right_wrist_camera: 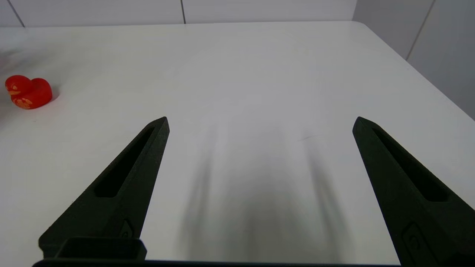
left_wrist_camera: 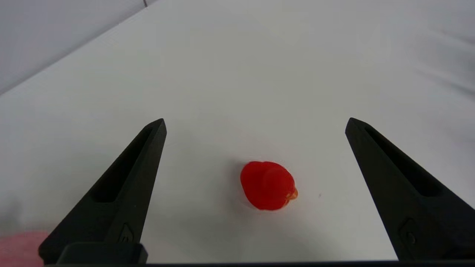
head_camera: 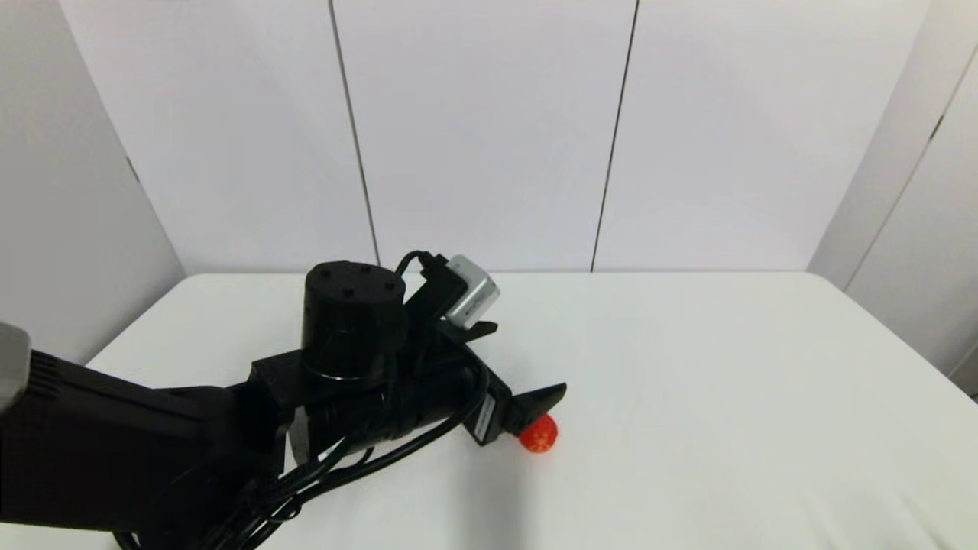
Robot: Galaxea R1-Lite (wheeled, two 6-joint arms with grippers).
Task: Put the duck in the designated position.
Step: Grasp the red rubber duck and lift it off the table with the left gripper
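Duck sits on the table, lower centre of the head frame, not gripped. Left gripper is over it: in the left wrist view the duck lies in the gap, roughly midway, touching neither finger. Fingers spread wide. In the head view one fingertip shows just above the duck; the other shows farther back, beside the wrist camera.

Right gripper idle over bare table, fingers wide; duck at upper left of its frame, well apart.

Progress, judged: approach still under way; grasp, lift and placement all remain. No marked target visible. A pink patch at lower left of the left wrist frame, unidentified.
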